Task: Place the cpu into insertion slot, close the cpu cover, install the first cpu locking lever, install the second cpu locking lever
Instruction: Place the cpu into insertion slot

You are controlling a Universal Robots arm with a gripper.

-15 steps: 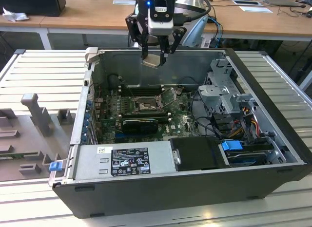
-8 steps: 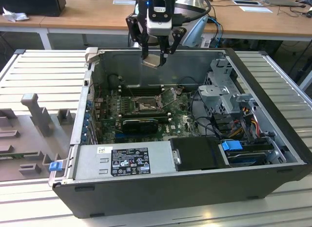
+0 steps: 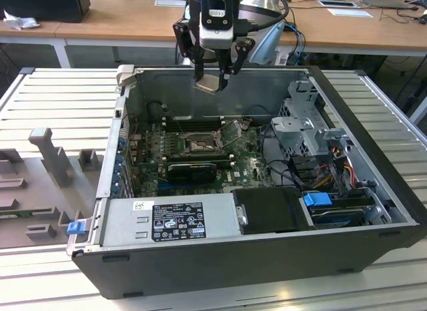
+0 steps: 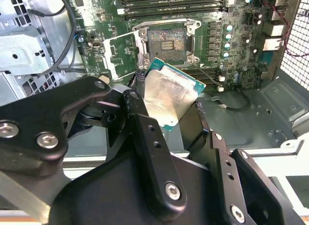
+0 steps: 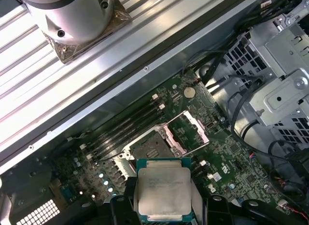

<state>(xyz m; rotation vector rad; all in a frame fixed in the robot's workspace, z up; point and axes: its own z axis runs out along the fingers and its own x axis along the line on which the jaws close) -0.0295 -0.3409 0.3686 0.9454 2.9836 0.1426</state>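
Exterior view: gripper point(image 3: 212, 76) clamped on cpu point(image 3: 208, 83), above open PC case point(image 3: 267, 257). The insertion slot point(image 3: 199, 145) is at its 6 o'clock. Case sits on slatted metal table point(image 3: 60, 97), desks point(image 3: 120, 24) at 12.
Second wrist view: cpu cover point(image 4: 118, 53) lies open beside the empty slot.
First wrist view: cpu well apart from slot, so no step done yet.

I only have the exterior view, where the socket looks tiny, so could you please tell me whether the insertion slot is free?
Observer: Yes, in the second wrist view the insertion slot is empty, nothing seated in it.
Operator: Thanks. Is anything over it?
Observer: No, in the first wrist view the cpu cover is swung open beside the slot.
Operator: How is the cpu held?
Observer: In the first wrist view the gripper clamps it by two opposite edges, metal top toward that camera.
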